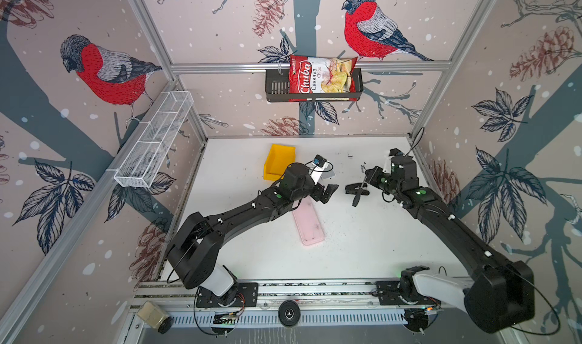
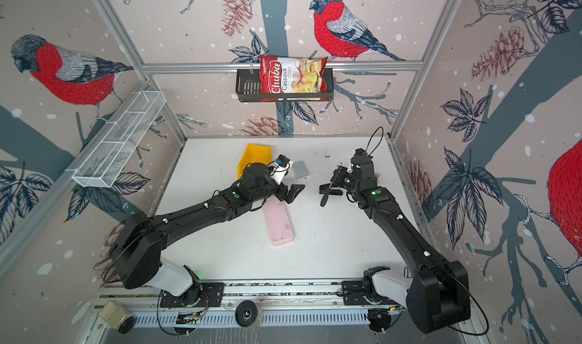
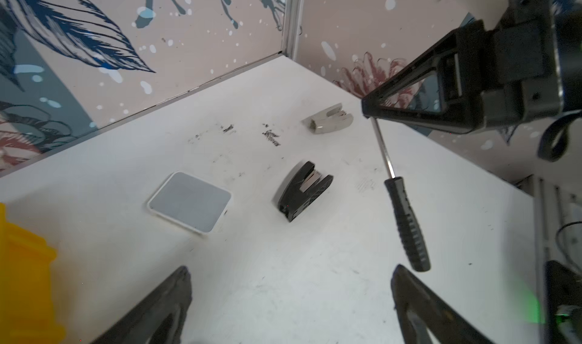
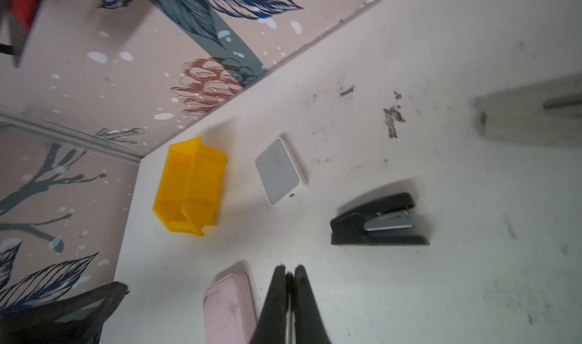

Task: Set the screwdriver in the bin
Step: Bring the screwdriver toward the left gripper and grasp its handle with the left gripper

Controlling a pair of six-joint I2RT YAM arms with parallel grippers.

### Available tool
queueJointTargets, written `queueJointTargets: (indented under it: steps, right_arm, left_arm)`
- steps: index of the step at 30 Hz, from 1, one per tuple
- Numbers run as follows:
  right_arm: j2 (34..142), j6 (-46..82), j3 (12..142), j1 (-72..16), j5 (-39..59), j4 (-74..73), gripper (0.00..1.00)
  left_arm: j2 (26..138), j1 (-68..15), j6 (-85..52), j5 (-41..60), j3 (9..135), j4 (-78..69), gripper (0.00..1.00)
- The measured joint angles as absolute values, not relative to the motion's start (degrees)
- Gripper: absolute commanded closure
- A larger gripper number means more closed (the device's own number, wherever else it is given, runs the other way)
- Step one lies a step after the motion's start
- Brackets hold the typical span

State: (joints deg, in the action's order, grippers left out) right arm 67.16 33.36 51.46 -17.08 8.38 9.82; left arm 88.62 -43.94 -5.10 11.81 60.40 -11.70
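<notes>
**A:** Where is the small slim screwdriver (image 3: 406, 222) with the black ribbed handle and the thin metal shaft?

**B:** It hangs in the air over the middle of the white worktop (image 1: 252, 257), a little toward the right edge. The right gripper (image 3: 367, 107) is clamped tight on the metal shaft, and the handle points down at a slant. In both top views the screwdriver (image 1: 356, 199) crosses in front of the chunky black stapler (image 2: 333, 191), which lies on the worktop below it.

**A:** And the left gripper (image 1: 328, 193)?

**B:** Its jaws stand spread wide and grasp nothing. It is just beside the screwdriver, on the left, above the far end of the flat pink phone case (image 1: 310, 229). In the left wrist view the end of the handle is near one of its fingers (image 3: 415, 301); I cannot tell if they touch.

**A:** Where is the bin?

**B:** The small bright yellow plastic bin (image 1: 278, 161) stands near the rear edge, left of the middle, well apart from the screwdriver. Between the bin and the stapler lies a flat square grey device (image 3: 190, 202) with a white rim.
</notes>
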Motion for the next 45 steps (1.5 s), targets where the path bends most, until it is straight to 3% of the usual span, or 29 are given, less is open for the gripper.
queueJointTargets:
  steps: [14, 18, 21, 25, 34, 41, 45]
  right_arm:
    - [64.9, 24.0, 55.2, -19.2, 23.5, -3.0, 1.0]
    - [65.4, 25.1, 55.4, -20.0, 26.2, -6.3, 1.0]
    - [65.6, 25.9, 55.5, -20.4, 27.7, -7.7, 1.0]
    - [65.6, 27.0, 55.9, -20.4, 29.0, -9.0, 1.0]
    - [65.3, 28.7, 55.9, -19.3, 32.8, -9.8, 1.0]
    - [65.2, 28.9, 55.9, -18.1, 34.2, -9.8, 1.0]
    - [65.1, 28.9, 55.9, -17.7, 34.8, -9.8, 1.0]
  left_arm:
    - [91.8, -43.8, -26.3, 31.3, 64.4, -18.9, 0.06]
    - [91.7, -43.8, -28.3, 33.0, 64.0, -21.6, 0.14]
    - [91.6, -43.8, -28.6, 33.5, 63.6, -22.9, 0.28]
    - [91.5, -43.7, -28.7, 34.2, 63.3, -24.3, 0.33]
    - [90.6, -43.7, -28.1, 33.3, 61.1, -26.7, 0.6]
    - [92.3, -43.7, -27.4, 33.3, 62.0, -28.4, 0.67]
    - [92.7, -43.8, -27.1, 34.1, 62.6, -28.4, 0.64]
